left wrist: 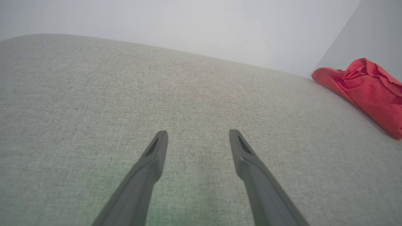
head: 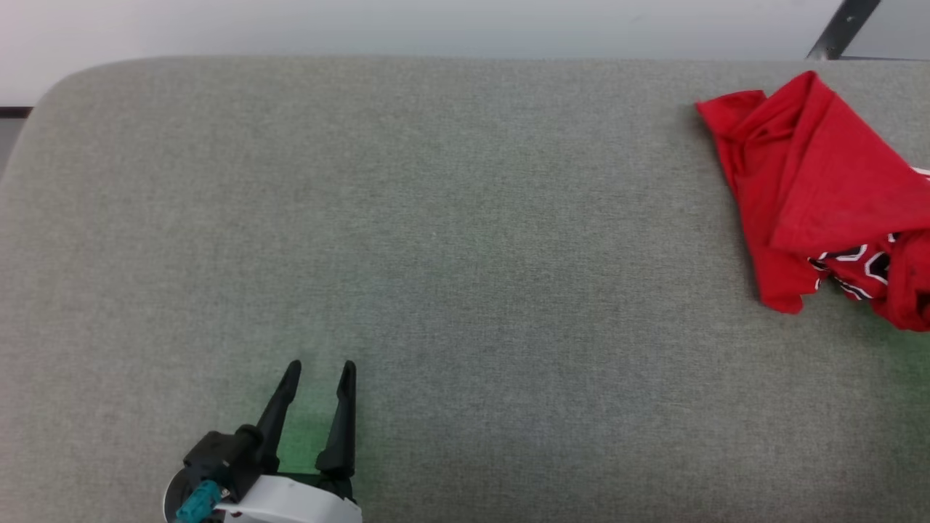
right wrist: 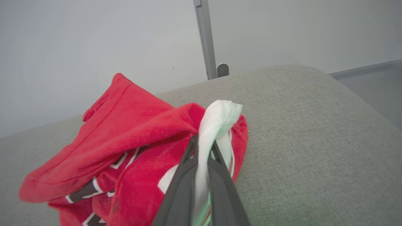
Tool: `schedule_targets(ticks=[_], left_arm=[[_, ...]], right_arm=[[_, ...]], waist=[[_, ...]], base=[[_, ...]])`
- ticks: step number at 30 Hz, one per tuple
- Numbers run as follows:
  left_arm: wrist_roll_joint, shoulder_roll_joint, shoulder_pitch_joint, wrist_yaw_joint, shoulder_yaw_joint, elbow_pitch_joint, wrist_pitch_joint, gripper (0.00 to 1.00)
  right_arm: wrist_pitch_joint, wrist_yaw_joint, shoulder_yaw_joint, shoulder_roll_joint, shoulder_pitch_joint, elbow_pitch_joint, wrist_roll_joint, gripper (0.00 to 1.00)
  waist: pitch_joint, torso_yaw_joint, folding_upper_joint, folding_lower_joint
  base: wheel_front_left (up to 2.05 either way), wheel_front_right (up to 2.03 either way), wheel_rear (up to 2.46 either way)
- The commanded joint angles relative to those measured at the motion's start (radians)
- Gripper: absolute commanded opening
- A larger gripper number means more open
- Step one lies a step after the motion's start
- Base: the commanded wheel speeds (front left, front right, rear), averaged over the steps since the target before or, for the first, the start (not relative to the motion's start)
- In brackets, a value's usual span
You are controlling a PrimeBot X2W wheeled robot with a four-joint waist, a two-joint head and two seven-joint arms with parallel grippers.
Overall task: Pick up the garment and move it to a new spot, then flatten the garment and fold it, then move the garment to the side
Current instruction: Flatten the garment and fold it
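Note:
The garment [head: 821, 196], a red T-shirt with black white-outlined lettering, lies crumpled at the right edge of the grey cushion and runs off the head view. In the right wrist view my right gripper [right wrist: 204, 145] is shut on a white sleeve of the garment [right wrist: 132, 135], the white cloth bunching up between the dark fingers. My left gripper [head: 320, 372] stands open near the cushion's front left, far from the shirt, with nothing between its fingers [left wrist: 158, 147]. From the left wrist the garment [left wrist: 367, 91] shows as a red heap at the far right.
The grey fabric cushion [head: 436, 240] spans the scene, with rounded corners at the back left and back right. A pale wall rises behind it. A grey metal post [right wrist: 205, 40] stands behind the right end.

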Motion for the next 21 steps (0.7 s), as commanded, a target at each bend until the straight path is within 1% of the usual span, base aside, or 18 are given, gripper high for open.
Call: schedule_targets(ticks=[1, 5, 10, 13, 14, 16, 17, 19, 20, 21], left_arm=[[0.008, 0.005, -0.009, -0.002, 0.002, -0.002, 0.0, 1.0], [0.012, 0.012, -0.011, -0.002, -0.002, -0.003, 0.0, 1.0], [0.013, 0.015, -0.015, -0.003, -0.008, -0.005, 0.0, 1.0], [0.011, 0.019, -0.017, -0.003, -0.016, -0.006, 0.0, 1.0], [0.01, 0.02, -0.02, -0.003, -0.016, -0.006, 0.0, 1.0], [0.009, 0.021, -0.022, -0.002, -0.018, -0.007, 0.0, 1.0], [0.009, 0.022, -0.023, -0.002, -0.019, -0.007, 0.0, 1.0], [0.01, 0.025, -0.026, -0.002, -0.02, -0.006, 0.0, 1.0], [0.01, 0.026, -0.028, -0.003, -0.022, -0.005, 0.0, 1.0], [0.011, 0.027, -0.029, -0.002, -0.023, -0.004, 0.0, 1.0]], right_arm=[[-0.012, -0.001, -0.021, 0.014, 0.007, 0.004, -0.008, 0.0], [-0.034, -0.001, -0.08, 0.044, 0.001, 0.034, -0.031, 0.0], [-0.067, -0.001, -0.143, 0.071, -0.013, 0.112, -0.091, 0.0], [-0.084, -0.001, -0.162, 0.084, -0.032, 0.153, -0.119, 0.14], [-0.09, -0.001, -0.17, 0.086, -0.039, 0.166, -0.13, 0.17], [-0.099, -0.001, -0.184, 0.089, -0.049, 0.193, -0.149, 0.08], [-0.105, -0.001, -0.191, 0.084, -0.055, 0.204, -0.163, 0.07], [-0.116, -0.001, -0.208, 0.085, -0.071, 0.226, -0.187, 0.15], [-0.119, -0.001, -0.214, 0.086, -0.077, 0.239, -0.196, 0.24], [-0.123, -0.001, -0.221, 0.088, -0.084, 0.251, -0.204, 0.37]], waist=[[0.005, -0.008, 0.0, 0.0], [0.01, -0.014, 0.0, 0.0], [0.02, -0.02, 0.0, 0.0], [0.027, -0.023, 0.0, 0.0], [0.03, -0.024, 0.0, 0.0], [0.035, -0.027, 0.0, 0.0], [0.036, -0.028, 0.0, 0.0], [0.038, -0.032, 0.0, 0.0], [0.038, -0.034, 0.0, 0.0], [0.037, -0.037, 0.0, 0.0]], base=[[0.0, 0.0, 0.0], [0.0, 0.0, 0.0], [0.0, 0.0, 0.0], [0.0, 0.0, 0.0], [0.0, 0.0, 0.0], [0.0, 0.0, 0.0], [0.0, 0.0, 0.0], [0.0, 0.0, 0.0], [0.0, 0.0, 0.0], [0.0, 0.0, 0.0]])
